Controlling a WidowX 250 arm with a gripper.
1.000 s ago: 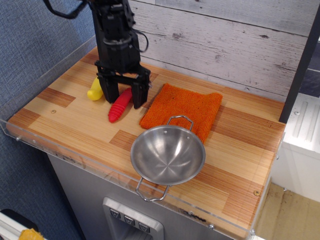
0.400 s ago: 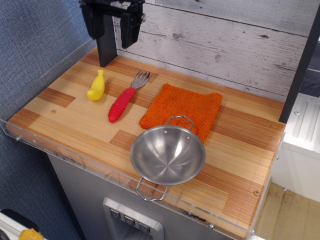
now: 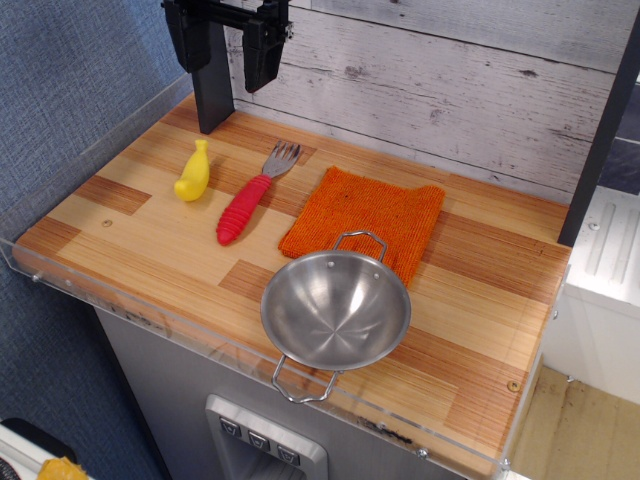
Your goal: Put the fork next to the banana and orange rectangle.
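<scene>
I'm looking down at the fork (image 3: 252, 197) lying flat on the wooden table (image 3: 480, 300), red handle toward me, tines pointing at the back wall. The banana (image 3: 193, 172) sits just left of the fork, a little apart; the orange rectangle (image 3: 367, 217) lies just right of it, not touching as far as I can see. So the fork rests between the two. My gripper (image 3: 228, 45) hangs high above and behind the fork, near the top edge, jaws spread and holding nothing. The steel bowl (image 3: 335, 308) is in front of the fork and to its right, overlapping the cloth's near edge. I judge the placing step done; what's left for me is only to keep clear and not disturb the fork.
</scene>
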